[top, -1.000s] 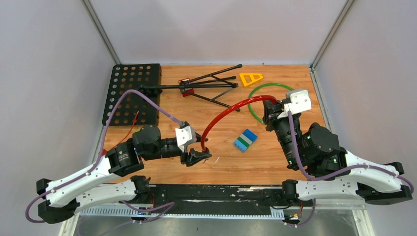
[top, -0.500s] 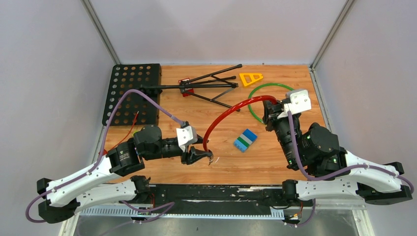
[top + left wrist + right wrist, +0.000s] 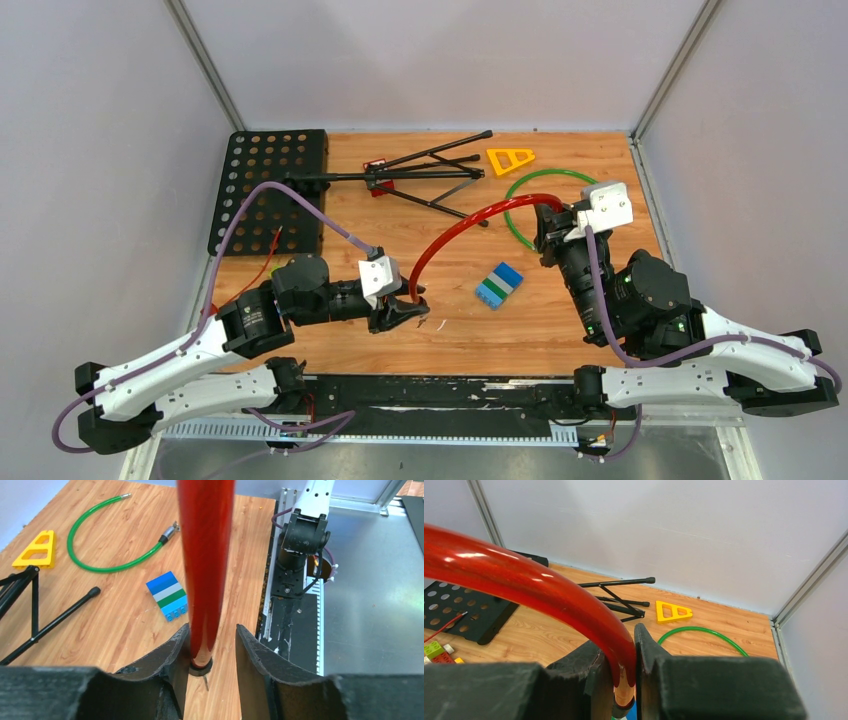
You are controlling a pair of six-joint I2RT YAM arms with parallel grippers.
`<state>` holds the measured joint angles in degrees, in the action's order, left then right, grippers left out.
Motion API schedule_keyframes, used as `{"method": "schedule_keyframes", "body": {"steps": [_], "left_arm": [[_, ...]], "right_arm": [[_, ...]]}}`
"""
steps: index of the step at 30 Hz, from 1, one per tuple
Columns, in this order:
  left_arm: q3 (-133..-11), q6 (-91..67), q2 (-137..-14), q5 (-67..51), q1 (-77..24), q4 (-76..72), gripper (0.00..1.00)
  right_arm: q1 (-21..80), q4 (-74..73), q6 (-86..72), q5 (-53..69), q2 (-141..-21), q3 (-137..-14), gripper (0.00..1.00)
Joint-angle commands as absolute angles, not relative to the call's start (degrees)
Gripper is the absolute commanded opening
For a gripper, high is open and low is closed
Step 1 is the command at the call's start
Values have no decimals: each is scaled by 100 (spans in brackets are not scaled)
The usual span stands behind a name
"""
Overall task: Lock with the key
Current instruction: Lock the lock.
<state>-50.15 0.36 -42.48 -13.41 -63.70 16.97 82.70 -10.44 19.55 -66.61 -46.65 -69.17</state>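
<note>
Glossy red cable [image 3: 440, 240] arcs over woodgrain table [image 3: 540, 322].

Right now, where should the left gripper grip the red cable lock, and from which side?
Grip the straight stretch of the red cable lock just above its black end cap, from the left: there it stands nearly upright inside the left gripper.

- Red cable [image 3: 205, 555]: cut off at the left wrist view's top edge.
- Its far end: mostly hidden between the right gripper [image 3: 620, 645] fingers.
- Pin [image 3: 206, 682] under its near tip: too small to identify.
</note>
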Motion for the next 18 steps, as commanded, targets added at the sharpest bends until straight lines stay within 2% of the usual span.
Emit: {"method": "schedule_keyframes", "body": {"steps": [1,6,9,14,16,18], "left_arm": [[-5089,60,-4243,-1345,-6372,1623,40],[-5080,62,-4245,-1292,-6373,1683,35],[-5088,90,-4277,-1296,-6374,1708,21],[-5059,159,-4352,-1311,-6372,1671,11],[-4997,195,-4347,-1238,-6373,1577,0],[-4813,173,-4261,-976,-6373,1232,0]], "right_arm": [[8258,-651,1793,-6709,-4562,-6999,0],[8261,-609,1814,-6706,-4562,-6996,0],[8266,-602,1802,-6706,-4561,-6992,0],[8261,-623,1700,-6686,-4551,-6966,0],[8260,-683,1577,-6682,-4553,-6961,0],[8261,-740,1347,-6661,-4545,-6942,0]]}}
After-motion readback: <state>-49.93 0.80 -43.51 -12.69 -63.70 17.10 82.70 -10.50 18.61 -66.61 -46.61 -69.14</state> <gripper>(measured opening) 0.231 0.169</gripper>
